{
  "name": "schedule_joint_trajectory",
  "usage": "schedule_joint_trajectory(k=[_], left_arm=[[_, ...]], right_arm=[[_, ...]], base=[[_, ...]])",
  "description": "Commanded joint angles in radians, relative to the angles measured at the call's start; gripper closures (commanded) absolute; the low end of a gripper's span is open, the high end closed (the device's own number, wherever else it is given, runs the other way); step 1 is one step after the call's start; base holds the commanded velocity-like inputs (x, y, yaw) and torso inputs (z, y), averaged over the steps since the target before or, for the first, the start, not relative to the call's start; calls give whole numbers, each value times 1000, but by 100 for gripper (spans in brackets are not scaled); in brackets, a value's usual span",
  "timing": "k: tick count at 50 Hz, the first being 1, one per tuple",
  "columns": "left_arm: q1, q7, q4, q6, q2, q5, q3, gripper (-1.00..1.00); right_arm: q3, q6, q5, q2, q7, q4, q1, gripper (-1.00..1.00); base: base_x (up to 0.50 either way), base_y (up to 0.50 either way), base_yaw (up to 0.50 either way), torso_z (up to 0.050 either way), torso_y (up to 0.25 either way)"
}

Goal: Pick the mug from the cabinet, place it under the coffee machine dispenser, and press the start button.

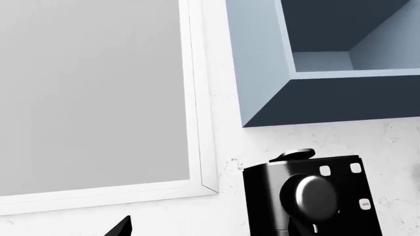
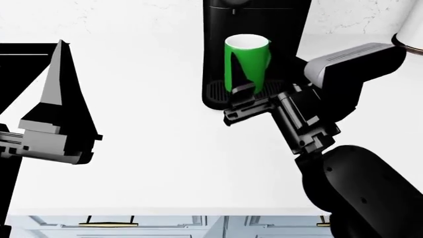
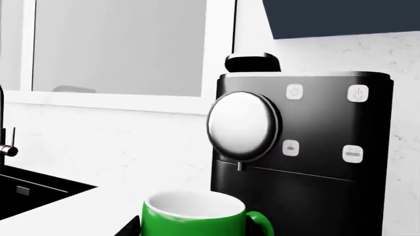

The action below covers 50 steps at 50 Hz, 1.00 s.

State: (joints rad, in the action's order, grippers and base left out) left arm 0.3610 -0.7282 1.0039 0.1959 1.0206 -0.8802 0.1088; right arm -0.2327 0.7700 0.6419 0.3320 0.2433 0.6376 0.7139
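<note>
One green mug (image 2: 247,62) is held upright in the air in front of the single black coffee machine (image 2: 256,20), long axis vertical, open mouth up and white interior visible. In the right wrist view the mug (image 3: 196,219) is nearer the camera than the silver oval dispenser (image 3: 244,126) and left of its small nozzle, which points down; the loop handle (image 3: 261,223) points toward the side of the machine that carries the buttons. Four pale square buttons (image 3: 294,92) are set on the black front beside the dispenser, two upper and two lower.

The right gripper (image 2: 239,101) is around the mug's body, a finger on either side. One dark finger (image 2: 239,82) overlaps the lower green wall; the fingers hold the mug.

The left gripper (image 2: 61,69) is raised well apart from the mug, over the bare white worktop (image 2: 152,148). Its fingers are open, wide apart.

The left wrist view shows the coffee machine (image 1: 308,196), one white-framed window (image 1: 92,98) and one open blue wall cabinet (image 1: 328,64).
</note>
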Motion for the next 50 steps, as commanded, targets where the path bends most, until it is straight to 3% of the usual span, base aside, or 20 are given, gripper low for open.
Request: schedule_joint_trajectory(k=[1, 50], left_arm=[[-4, -4, 0, -9, 5, 4, 3, -100], [-22, -15, -3, -40, 30, 19, 18, -100]], right_arm=[[-19, -35, -43, -11, -17, -44, 9, 100], [-141, -322, -233, -84, -63, -346, 2, 100]], base=[[0, 0, 0, 0, 0], [0, 0, 0, 0, 0]])
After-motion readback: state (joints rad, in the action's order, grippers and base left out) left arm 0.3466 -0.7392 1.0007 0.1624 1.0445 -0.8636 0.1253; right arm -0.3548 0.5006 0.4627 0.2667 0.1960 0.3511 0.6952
